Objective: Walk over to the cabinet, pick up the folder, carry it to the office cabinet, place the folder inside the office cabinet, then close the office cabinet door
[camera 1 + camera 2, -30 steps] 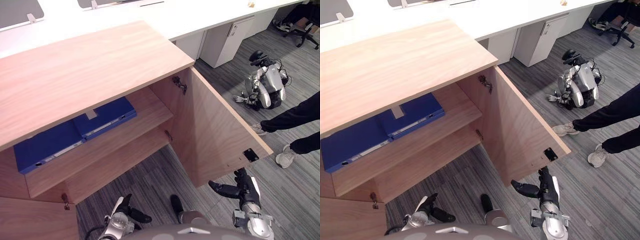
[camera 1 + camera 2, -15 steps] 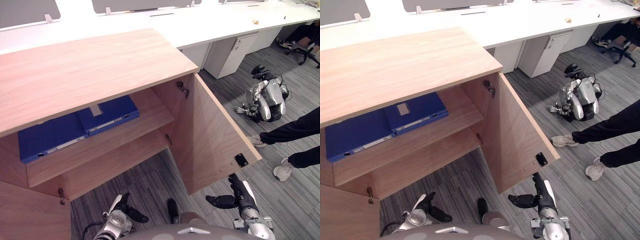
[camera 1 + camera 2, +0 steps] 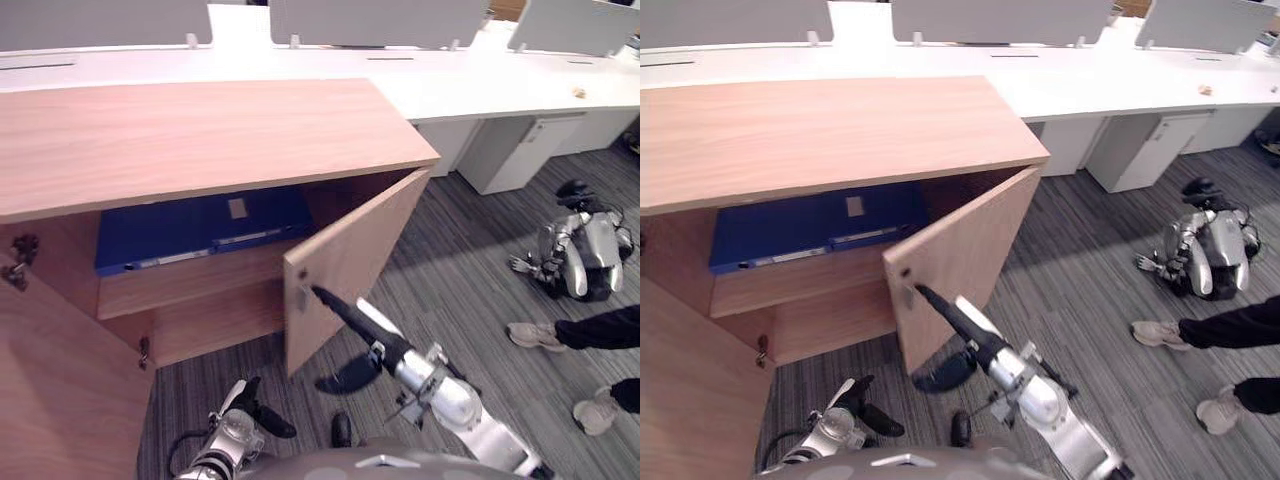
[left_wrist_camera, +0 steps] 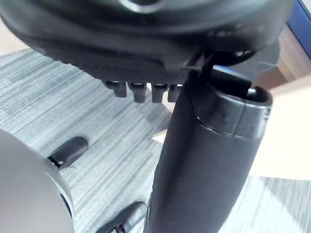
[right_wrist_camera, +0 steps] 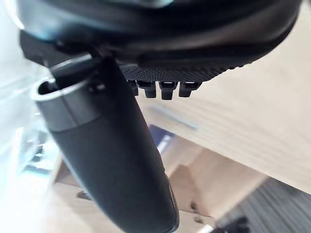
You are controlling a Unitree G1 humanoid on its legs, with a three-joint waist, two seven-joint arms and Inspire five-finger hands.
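Note:
Two blue folders (image 3: 200,232) lie flat on the upper shelf inside the wooden office cabinet (image 3: 200,130). The cabinet's right door (image 3: 350,260) stands about half shut. My right hand (image 3: 335,305) reaches out on a stretched arm, open, its straight fingertips touching the door's outer face near the free edge. In the right wrist view the thumb (image 5: 107,145) stands before the door's wood (image 5: 252,111), with a patch of blue folder (image 5: 160,138) past it. The left door (image 3: 60,370) stands wide open. My left hand (image 3: 255,408) hangs low, relaxed and holding nothing.
Another robot (image 3: 580,250) sits slumped on the grey carpet to the right. A person's legs and shoes (image 3: 535,333) come in at the right edge. White desks (image 3: 480,80) with a drawer unit (image 3: 520,150) run behind the cabinet.
My right arm has stretched up from low by my side and its hand now touches the right door, which has swung from wide open to about half shut. The camera has shifted too.

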